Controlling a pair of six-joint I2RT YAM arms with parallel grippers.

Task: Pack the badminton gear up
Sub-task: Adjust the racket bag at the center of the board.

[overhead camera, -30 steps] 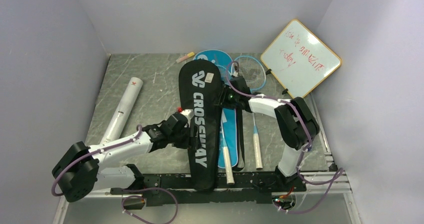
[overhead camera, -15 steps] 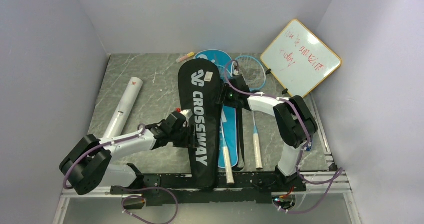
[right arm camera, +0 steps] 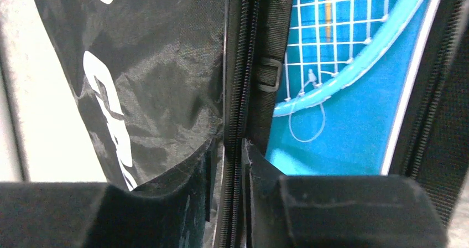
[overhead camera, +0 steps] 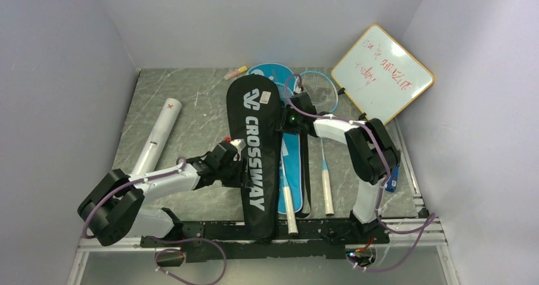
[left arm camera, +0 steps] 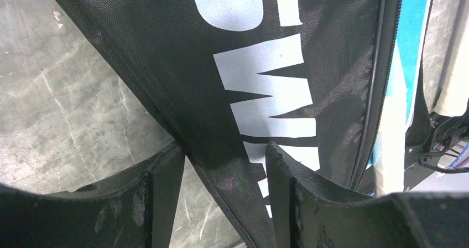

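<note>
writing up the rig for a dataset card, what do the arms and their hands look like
Both the left arm and the right arm have white links between bulky black joint housings, with a purple cable looped loosely along each. The left hand and right hand are matte black two-finger units; the fingers look flat-sided and scuffed.

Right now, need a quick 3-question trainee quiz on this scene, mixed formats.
1. True or false: in the top view, the white tube lies right of the black cover.
2. The right claw is: A) pinched on the white tube B) pinched on the black cover's zipper edge C) wide open over bare table.
3. What word is printed on the black cover?
Key: 1 false, the white tube lies left of it; 2 B; 3 CROSSWAY.
</note>
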